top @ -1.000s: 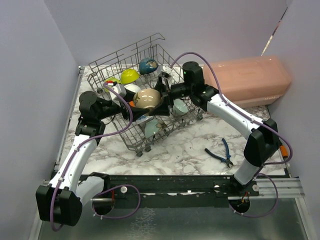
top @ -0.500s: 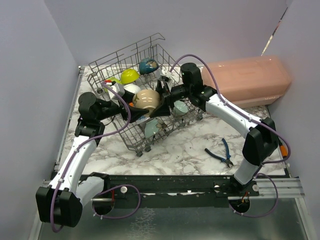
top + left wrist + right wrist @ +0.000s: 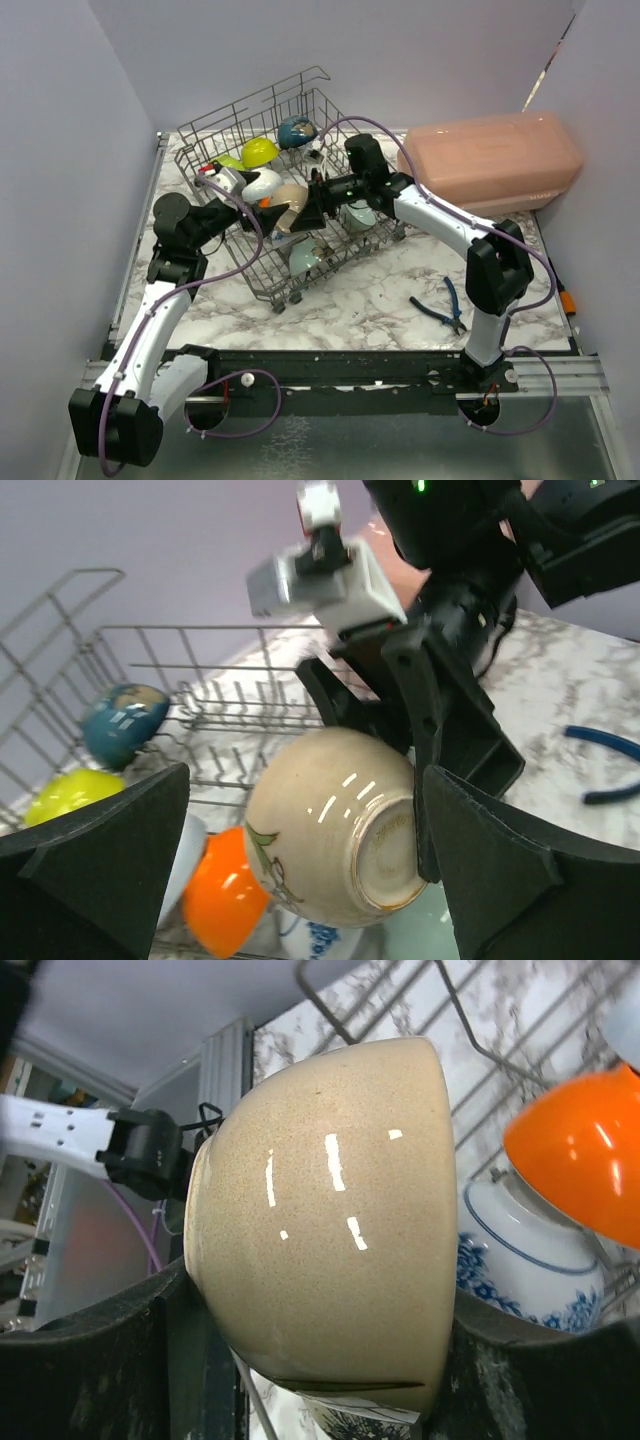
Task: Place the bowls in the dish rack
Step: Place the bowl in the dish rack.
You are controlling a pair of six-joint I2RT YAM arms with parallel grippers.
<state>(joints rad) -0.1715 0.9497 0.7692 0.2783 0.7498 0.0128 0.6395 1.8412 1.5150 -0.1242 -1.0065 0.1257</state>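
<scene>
Left tool point(image 3: 308, 773) has let go, spread wide; right tool point(image 3: 320, 1290) clamps the beige bowl point(image 3: 330, 825) sideways, foot facing left.

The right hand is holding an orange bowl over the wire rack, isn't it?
Not orange: the right hand holds the beige bowl over the wire rack, as the right wrist view shows. The orange bowl lies in the rack.
</scene>
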